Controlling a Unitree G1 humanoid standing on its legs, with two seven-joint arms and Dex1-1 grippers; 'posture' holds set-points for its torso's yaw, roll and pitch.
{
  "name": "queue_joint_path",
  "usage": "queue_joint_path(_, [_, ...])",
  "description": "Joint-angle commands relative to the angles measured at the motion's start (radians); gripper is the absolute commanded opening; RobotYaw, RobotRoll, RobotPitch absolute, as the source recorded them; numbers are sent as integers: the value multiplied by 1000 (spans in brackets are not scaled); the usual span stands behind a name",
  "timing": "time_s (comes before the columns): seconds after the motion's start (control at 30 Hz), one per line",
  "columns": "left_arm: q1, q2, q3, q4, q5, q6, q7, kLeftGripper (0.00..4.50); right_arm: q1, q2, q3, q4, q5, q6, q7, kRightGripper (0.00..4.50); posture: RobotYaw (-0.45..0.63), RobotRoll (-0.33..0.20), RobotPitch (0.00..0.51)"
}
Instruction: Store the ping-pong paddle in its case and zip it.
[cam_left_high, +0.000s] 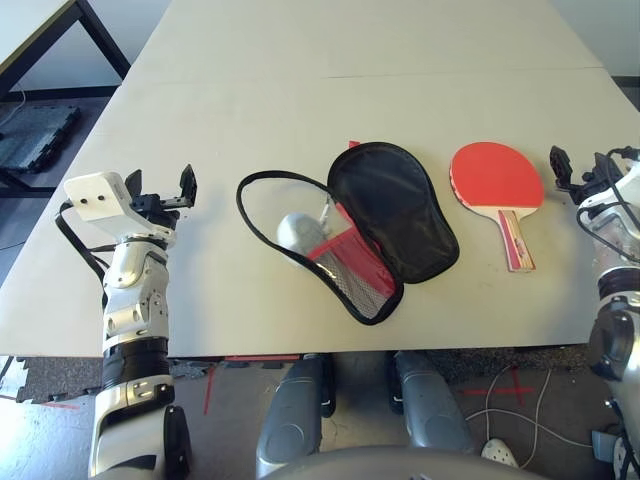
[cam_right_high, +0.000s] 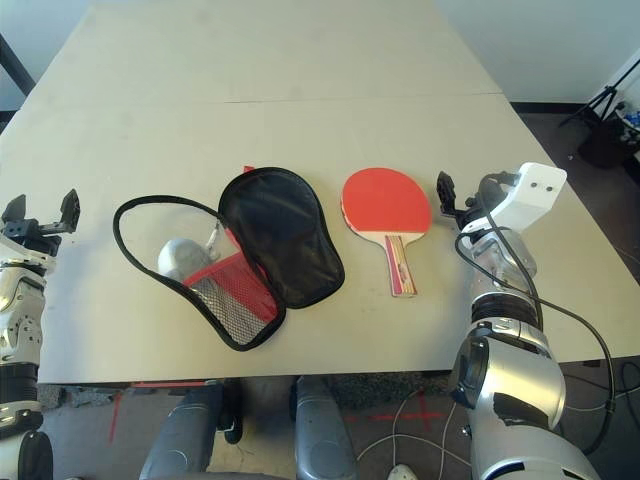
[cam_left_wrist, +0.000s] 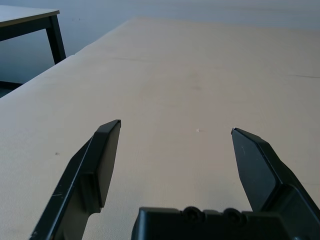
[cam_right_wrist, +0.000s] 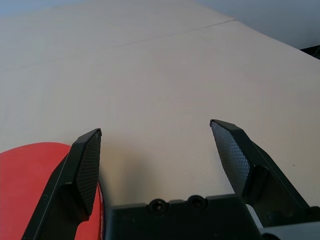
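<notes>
The ping-pong paddle (cam_left_high: 497, 178) lies flat on the table, red face up, with its pale handle pointing toward me. To its left the case (cam_left_high: 390, 210) lies unzipped and spread open, its black-lined flap turned back to the right. A grey soft lump (cam_left_high: 298, 232) and the red and black mesh pocket sit in the other half. My right gripper (cam_right_high: 465, 195) hovers open just right of the paddle head, and the red face (cam_right_wrist: 30, 175) shows beside its finger. My left gripper (cam_left_high: 160, 185) stands open left of the case, over bare table, holding nothing.
The pale table (cam_left_high: 350, 60) stretches far back, with a seam running across it. A second dark-legged table (cam_left_high: 30, 25) stands off the far left corner. Cables lie on the floor (cam_left_high: 520, 410) below the front edge at right.
</notes>
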Motion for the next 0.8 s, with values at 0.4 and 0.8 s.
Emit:
queue_joint_path(0.4, [-13,88,39,-56,-46,52,-43,4500,17,-1,4,-14,-5,1,-1,4476,-15,0,231])
queue_joint_path(0.8, [-175,178,-127,-475,-360,428,-333,4500,7,-8,15,-129,1,84,-1,4476,-23,0,213])
